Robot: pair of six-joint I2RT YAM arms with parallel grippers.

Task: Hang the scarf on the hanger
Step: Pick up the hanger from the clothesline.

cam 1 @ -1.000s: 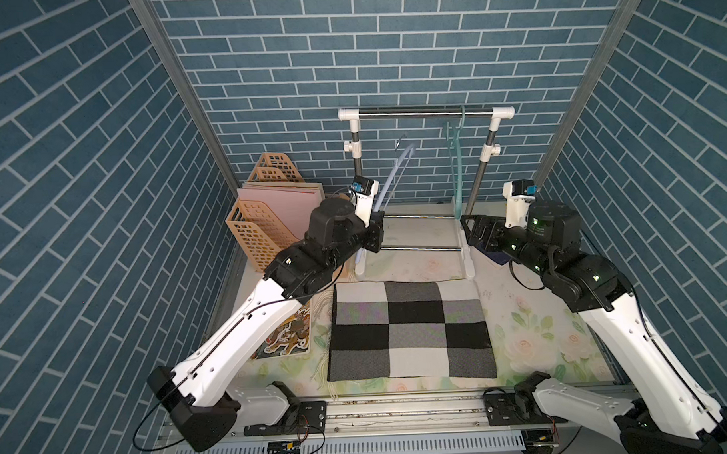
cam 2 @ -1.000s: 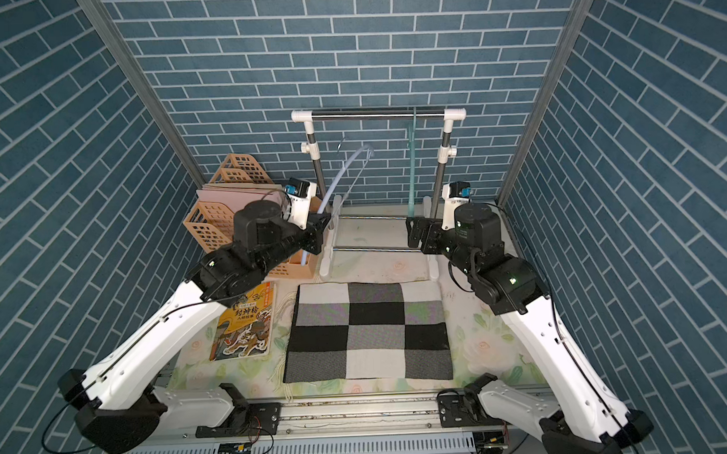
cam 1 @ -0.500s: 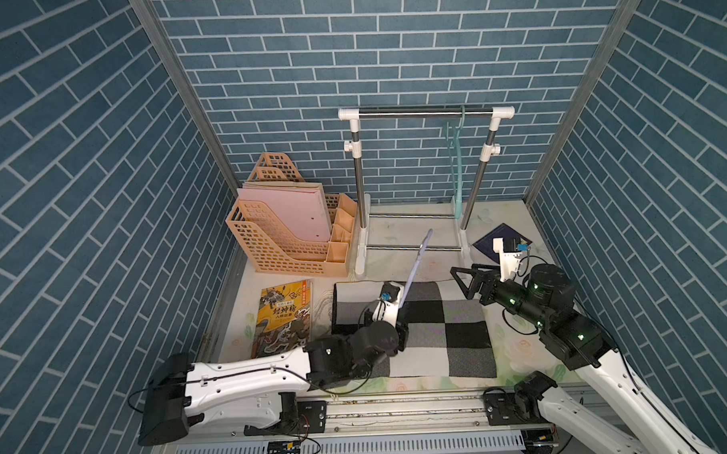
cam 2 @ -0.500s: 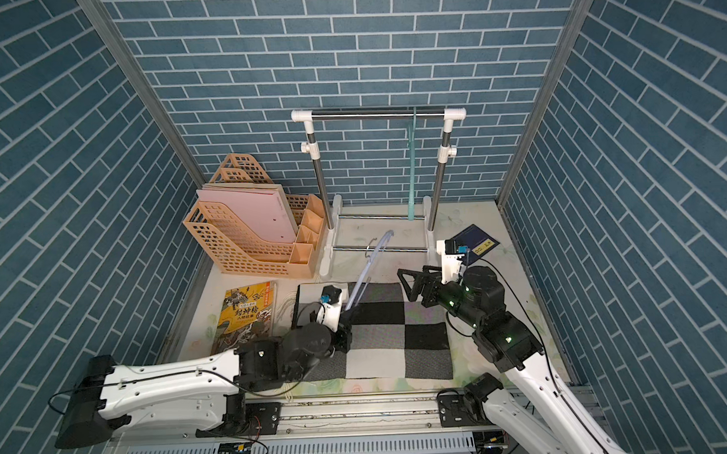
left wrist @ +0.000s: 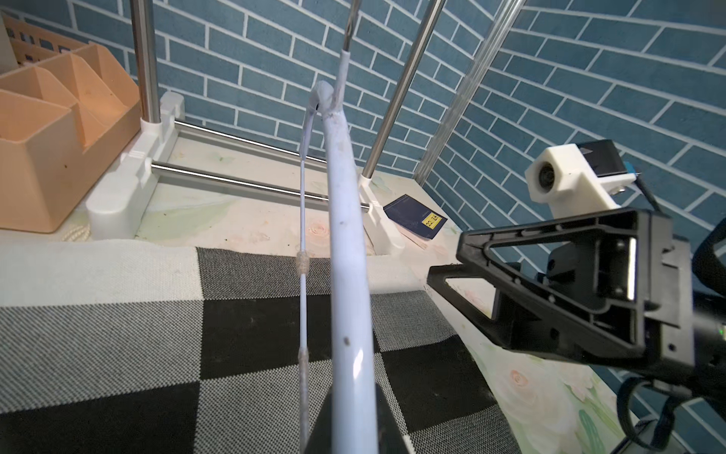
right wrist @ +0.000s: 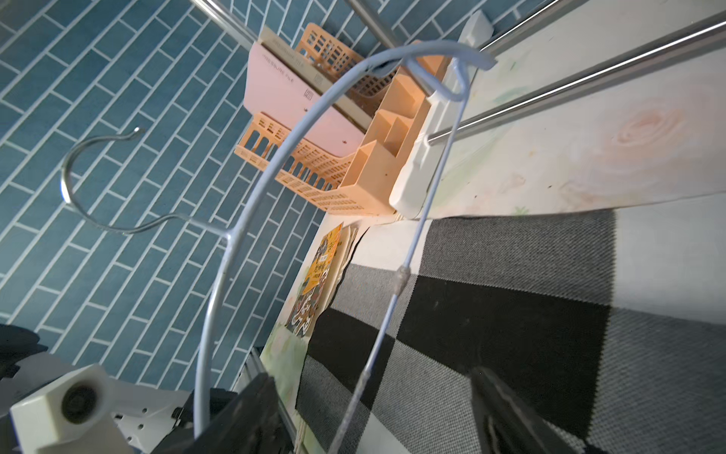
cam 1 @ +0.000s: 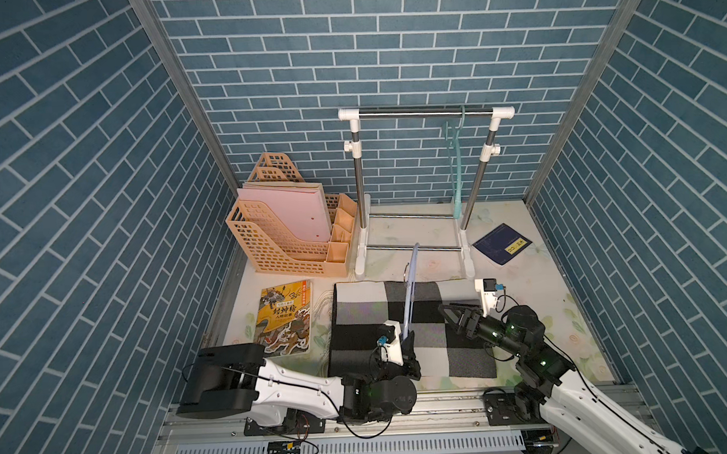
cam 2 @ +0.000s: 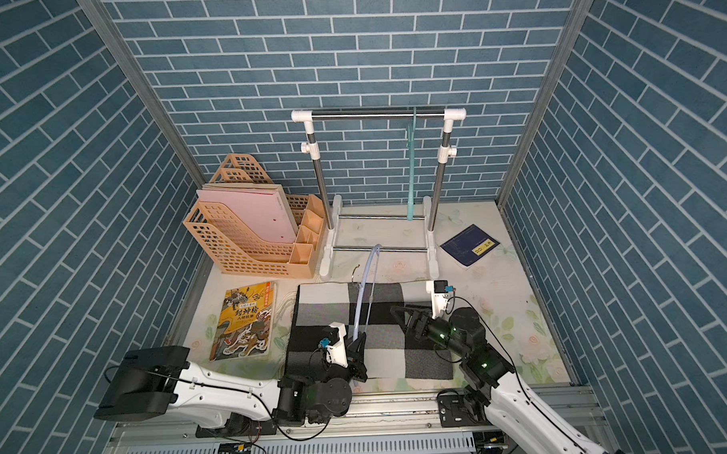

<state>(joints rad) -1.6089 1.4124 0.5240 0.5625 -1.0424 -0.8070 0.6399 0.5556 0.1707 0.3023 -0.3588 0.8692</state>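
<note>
While pinched by left fingers (cam 2: 360, 353), hanger (left wrist: 349, 255) lengthwise toward rack (cam 1: 424, 114); right fingers (left wrist: 471, 249) wide.

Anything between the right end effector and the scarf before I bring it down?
Nothing visible. The right end effector hangs open above the scarf's right part with only air below it. The hanger, gripped by the left end effector, stands over the scarf's middle, off to the side of that path.
</note>
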